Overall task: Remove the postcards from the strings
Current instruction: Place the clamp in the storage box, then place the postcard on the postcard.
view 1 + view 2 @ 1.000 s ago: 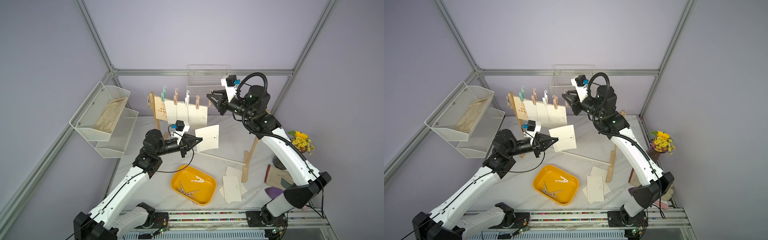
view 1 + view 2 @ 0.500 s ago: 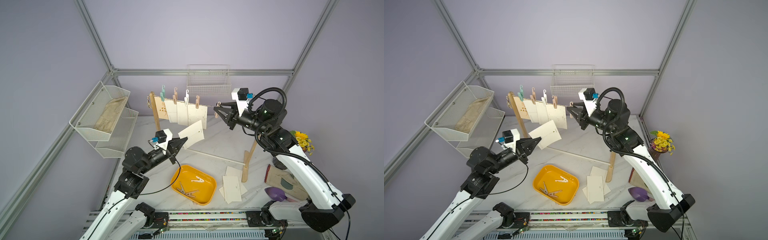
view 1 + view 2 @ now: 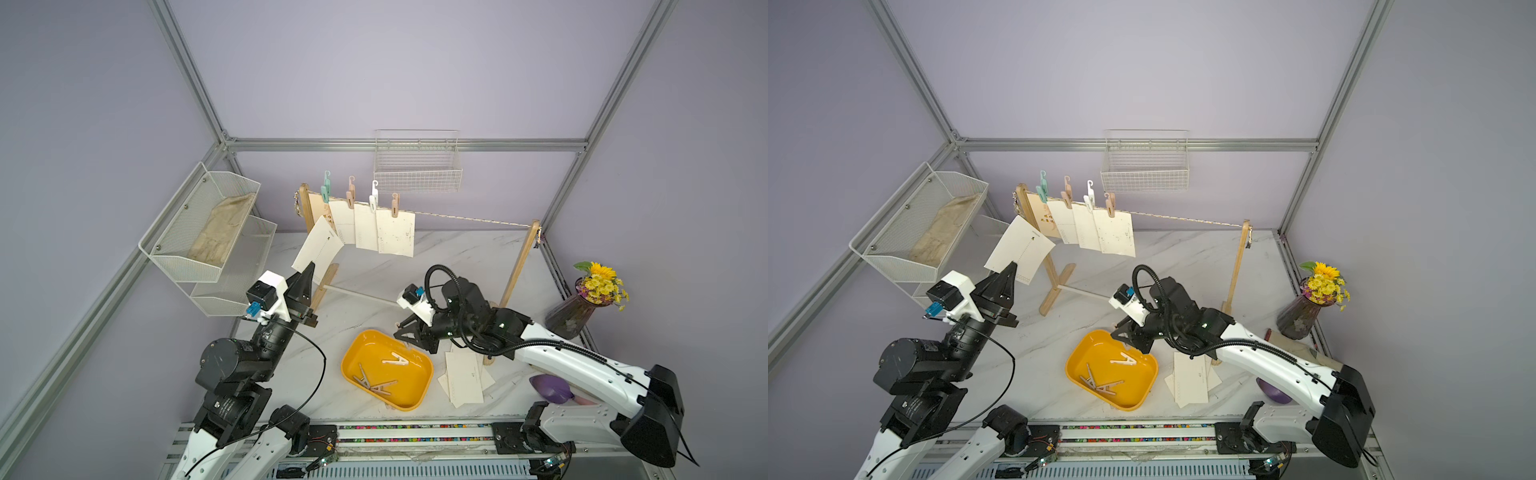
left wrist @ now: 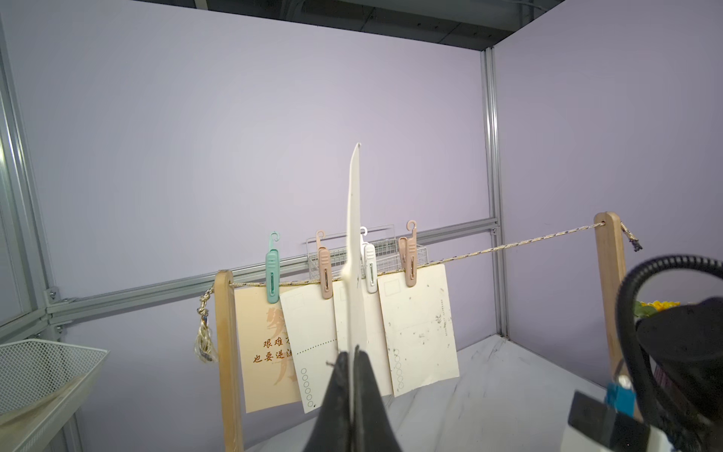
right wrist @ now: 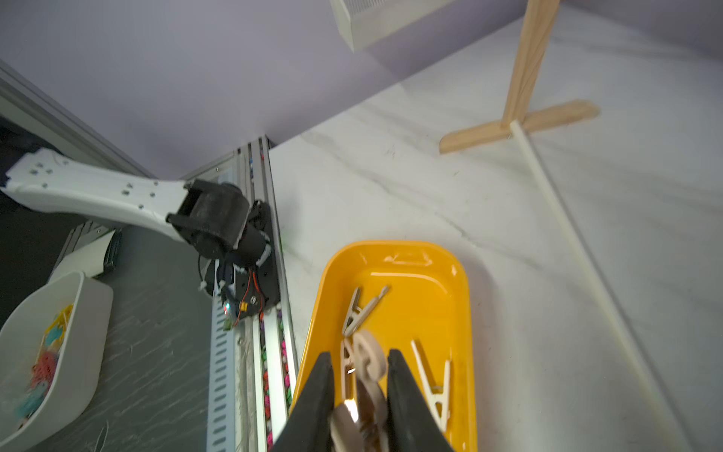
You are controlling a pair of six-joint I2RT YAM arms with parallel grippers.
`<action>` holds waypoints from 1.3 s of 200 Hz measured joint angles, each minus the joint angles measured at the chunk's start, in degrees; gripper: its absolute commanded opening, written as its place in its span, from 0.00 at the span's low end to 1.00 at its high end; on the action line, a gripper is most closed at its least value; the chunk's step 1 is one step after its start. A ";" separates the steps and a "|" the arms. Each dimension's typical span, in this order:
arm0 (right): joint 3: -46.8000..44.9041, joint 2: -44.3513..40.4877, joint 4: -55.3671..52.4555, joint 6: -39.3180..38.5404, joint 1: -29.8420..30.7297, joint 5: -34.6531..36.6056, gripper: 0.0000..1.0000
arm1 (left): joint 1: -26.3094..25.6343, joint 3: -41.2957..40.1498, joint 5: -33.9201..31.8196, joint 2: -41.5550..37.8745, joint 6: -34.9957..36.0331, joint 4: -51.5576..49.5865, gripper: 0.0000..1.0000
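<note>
Gripping thin cream-white rectangular postcard (image 3: 318, 247) in fully closed left claw (image 3: 309, 267), unpegged, near beige speckled twisted string (image 3: 469, 217) (four more pegged there). Pinching tan hooked plastic clothespin (image 5: 367, 371) in nearly closed right claw (image 5: 358, 354) above yellow rounded tray (image 5: 391, 246).

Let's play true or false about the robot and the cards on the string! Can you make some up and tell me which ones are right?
1. The left gripper is pinching a postcard. True.
2. Six hanging postcards are clipped to the string. False: four hang there.
3. The yellow tray has clothespins in it. True.
4. The flowers in the vase are red. False: they are yellow.
5. The right gripper is over the yellow tray with a beige clothespin between its jaws. True.
</note>
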 measured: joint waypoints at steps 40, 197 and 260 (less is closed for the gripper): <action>-5.66 5.25 3.85 2.34 1.38 1.05 0.42 | 0.00 0.00 -0.07 2.08 0.42 -0.55 0.00; -7.10 -26.86 5.57 16.98 -10.49 29.59 0.69 | -0.81 10.62 36.28 17.33 -2.69 -11.87 0.00; -2.99 -37.07 3.23 17.64 -10.49 34.32 0.69 | -14.95 10.97 40.54 27.89 -9.40 -13.90 0.00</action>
